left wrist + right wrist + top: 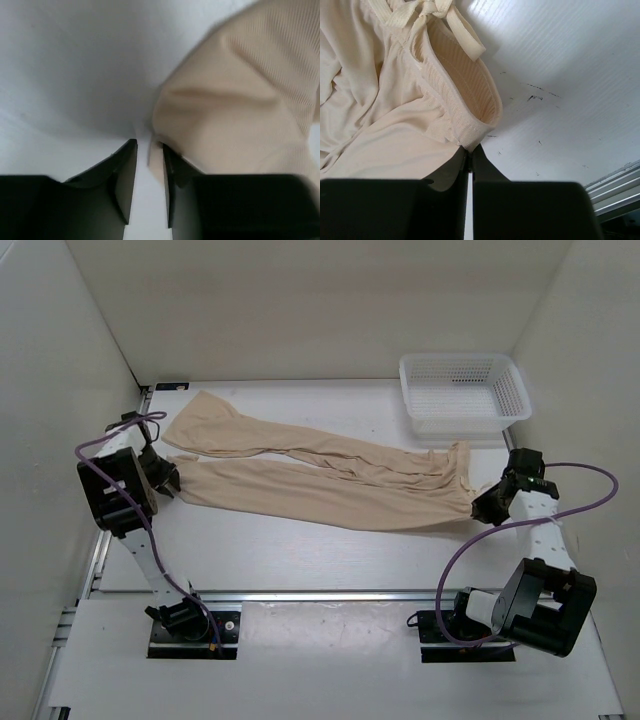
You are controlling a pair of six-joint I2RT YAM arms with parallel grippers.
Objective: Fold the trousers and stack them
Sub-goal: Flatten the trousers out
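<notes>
The beige trousers (330, 480) lie spread flat across the table, two legs pointing left, waistband at the right. My left gripper (168, 480) sits at the cuff of the near leg. In the left wrist view its jaws (149, 150) stand a little apart, with the edge of the cuff (240, 100) touching the right finger and reaching slightly into the gap. My right gripper (482, 505) is at the waistband's near corner. In the right wrist view it (470, 150) is shut on the ribbed waistband (465, 90), with the drawstring (465, 35) above.
A white mesh basket (465, 390) stands at the back right, just beyond the waistband. White walls close in the table on the left, back and right. An aluminium rail (330, 593) runs along the near edge.
</notes>
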